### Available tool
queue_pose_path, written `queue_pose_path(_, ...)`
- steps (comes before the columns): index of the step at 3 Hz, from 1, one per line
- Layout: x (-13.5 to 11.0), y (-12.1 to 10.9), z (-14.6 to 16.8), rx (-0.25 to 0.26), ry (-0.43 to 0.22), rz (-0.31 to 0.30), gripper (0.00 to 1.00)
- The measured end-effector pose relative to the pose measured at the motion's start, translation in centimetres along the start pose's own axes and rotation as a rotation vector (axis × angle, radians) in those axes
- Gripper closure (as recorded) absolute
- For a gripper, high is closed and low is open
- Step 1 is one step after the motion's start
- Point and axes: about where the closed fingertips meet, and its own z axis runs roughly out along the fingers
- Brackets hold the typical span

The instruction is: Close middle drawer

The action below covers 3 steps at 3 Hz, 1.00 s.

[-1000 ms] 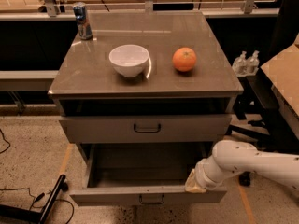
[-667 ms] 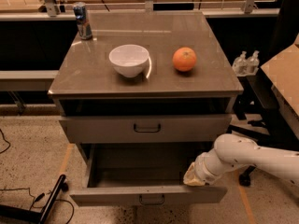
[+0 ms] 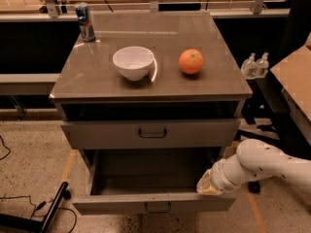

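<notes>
The grey metal cabinet point(image 3: 150, 76) has its middle drawer point(image 3: 146, 203) pulled far out. It is a long, empty tray with a low flat front and a small dark loop handle point(image 3: 158, 208). Above it, the taller-fronted top drawer point(image 3: 97, 134) with the bigger handle is nearly shut. My white arm point(image 3: 262, 164) reaches in from the right. The gripper point(image 3: 208, 183) is at the right end of the open drawer's front, just above its top edge, and seems to touch it. The lowest drawer is out of view.
On the cabinet top stand a white bowl point(image 3: 133, 62), an orange point(image 3: 191, 61) and a soda can point(image 3: 85, 21) at the back left. Two small bottles point(image 3: 256, 64) sit on a shelf to the right. A dark bar and cables point(image 3: 48, 212) lie on the floor at the left.
The arm's elbow has shifted slightly to the right while the gripper has stayed at the drawer's right front corner. The drawer has not visibly moved.
</notes>
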Motion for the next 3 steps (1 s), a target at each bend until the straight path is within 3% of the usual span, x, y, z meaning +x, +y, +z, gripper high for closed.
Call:
queue_pose_path(1, -0.5, 2.2, -0.9, -0.04, -0.019, -0.013, 1.0)
queue_pose_path(2, -1.9, 4.7, 0.6, -0.075, -0.071, -0.053, 1.0)
queue_pose_path(3, -2.9, 5.8, 2.4, -0.074, -0.101, -0.088, 1.0)
